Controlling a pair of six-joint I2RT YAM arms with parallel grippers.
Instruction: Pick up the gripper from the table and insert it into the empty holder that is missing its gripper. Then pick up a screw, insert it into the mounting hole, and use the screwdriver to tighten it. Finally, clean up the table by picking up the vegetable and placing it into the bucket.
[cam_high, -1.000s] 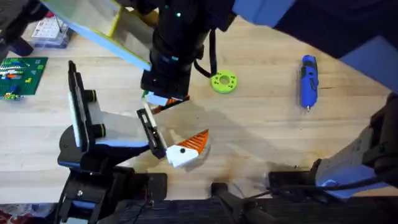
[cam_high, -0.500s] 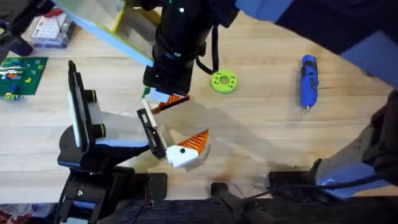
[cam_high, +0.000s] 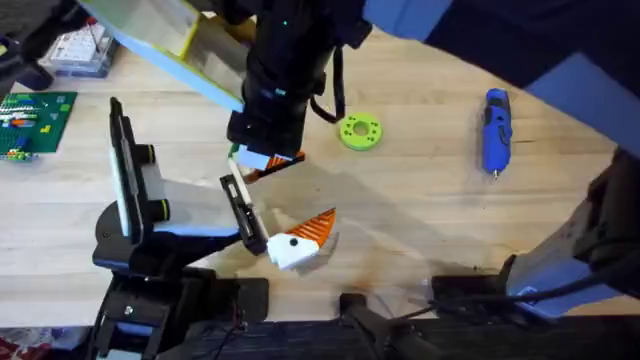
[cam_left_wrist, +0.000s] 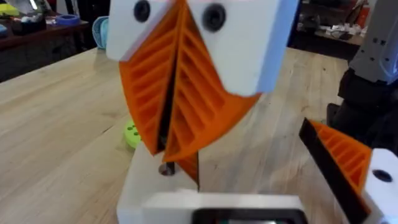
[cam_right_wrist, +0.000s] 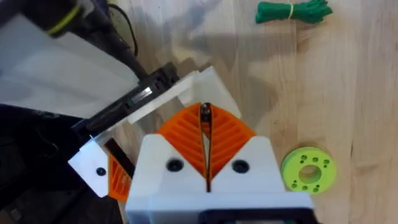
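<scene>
The yellow-and-blue piece over the far left of the table (cam_high: 420, 220) is part of your right arm. A clear box (cam_high: 82, 47) with small parts sits just left of it.

Your right claw (cam_high: 268, 160) reaches across the middle. Its orange pads (cam_right_wrist: 186, 134) are pressed together on a thin dark screw (cam_right_wrist: 205, 112), which stands out past their tips. In the left wrist view the screw's end is at the top face of a white block (cam_left_wrist: 149, 186).

The gripper (cam_high: 298, 243), white with an orange ribbed tip, lies at the near end of the holder's white-black arm (cam_high: 243, 212) and touches it. It is apart from your claw, nearer your side of the table. The claw hangs by the arm's far end. The holder (cam_high: 120, 170) stands to the left, its tall plate upright with black knobs beside it.

The lime green ring (cam_high: 359, 132) rests just right of the claw, clear of it. The blue screwdriver (cam_high: 496, 130) lies well off to the right on bare wood. A green circuit board (cam_high: 35, 120) sits at the left edge. The right wrist view shows a small green tied bundle (cam_right_wrist: 292, 10) beyond the claw.
</scene>
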